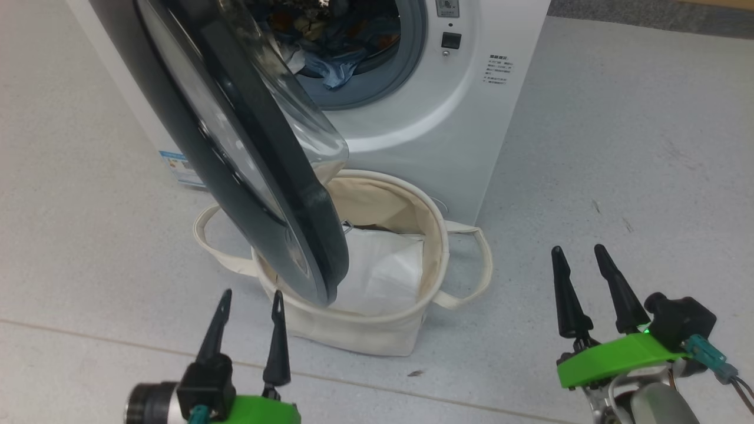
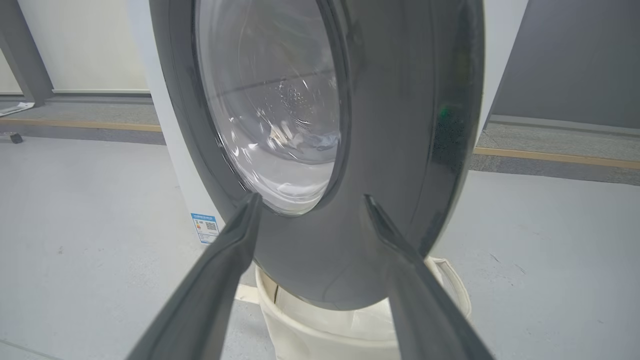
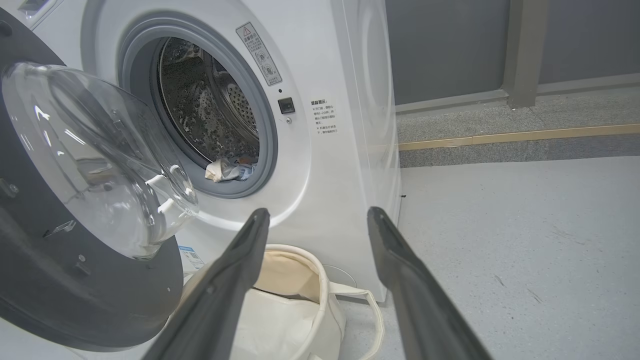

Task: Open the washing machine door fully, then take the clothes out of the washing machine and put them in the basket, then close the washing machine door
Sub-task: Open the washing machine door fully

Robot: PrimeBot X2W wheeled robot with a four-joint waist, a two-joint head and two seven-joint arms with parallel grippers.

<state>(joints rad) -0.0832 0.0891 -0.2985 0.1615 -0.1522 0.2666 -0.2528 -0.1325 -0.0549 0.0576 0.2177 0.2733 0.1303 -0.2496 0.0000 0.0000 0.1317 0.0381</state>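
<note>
Door (image 1: 265,153) stands part open over the basket (image 1: 353,335), just beyond the released left gripper (image 1: 252,294); clothes (image 1: 336,70) lie just inside the washer's opening; right gripper (image 1: 577,248) released too, near right.

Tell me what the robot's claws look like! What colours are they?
The left claw and right claw each have two long, pointy black fingers on a bright green base. Beside the right one sits a black block, a teal plug with thin wires, and silver metal below. The left has a round silver-grey wrist.
</note>
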